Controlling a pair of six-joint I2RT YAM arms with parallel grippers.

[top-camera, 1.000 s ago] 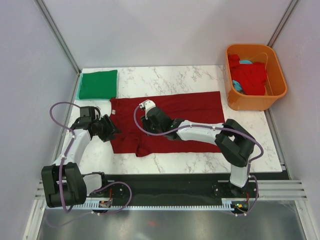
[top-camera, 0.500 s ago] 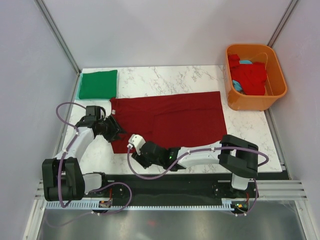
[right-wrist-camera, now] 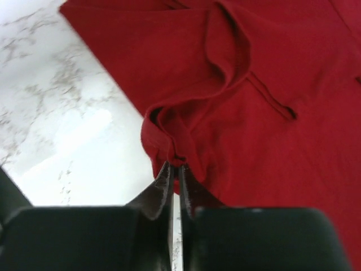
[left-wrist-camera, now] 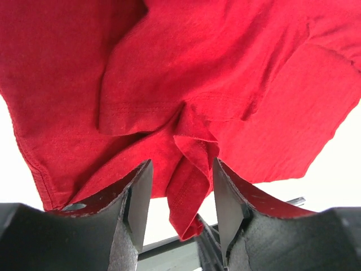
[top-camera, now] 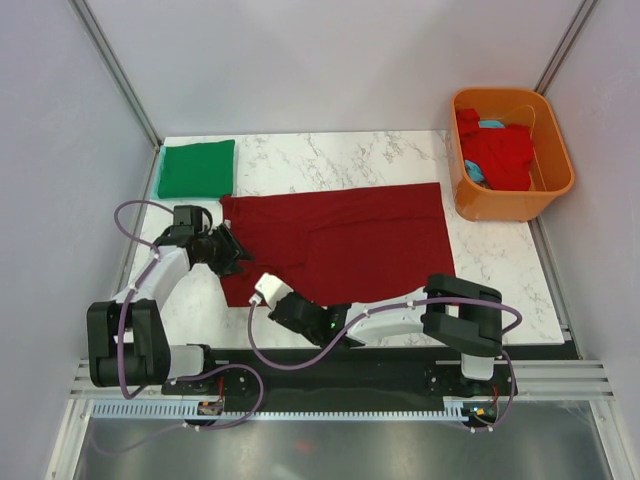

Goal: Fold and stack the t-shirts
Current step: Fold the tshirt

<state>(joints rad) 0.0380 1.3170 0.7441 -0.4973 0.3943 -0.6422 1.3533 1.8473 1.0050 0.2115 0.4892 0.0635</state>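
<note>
Right tool (right-wrist-camera: 175, 167) is sitting at the near edge of the white marble bench (top-camera: 330, 155). Its jaws are pinching together on a bunched near-left hem corner of the dark maroon cloth t-shirt (top-camera: 350, 235). Left tool (left-wrist-camera: 182, 169) is positioned at the shirt's left side, jaws standing apart with a crumpled fold of cloth between them. The shirt is lying spread across mid-bench. A folded bright green t-shirt (top-camera: 197, 168) is resting at the far-left corner. An orange plastic tub (top-camera: 505, 205) is holding bright red cloth (top-camera: 500, 150) at the far right.

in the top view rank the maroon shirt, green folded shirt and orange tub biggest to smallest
1. maroon shirt, spread flat, clearly largest
2. orange tub
3. green folded shirt, smallest
</note>
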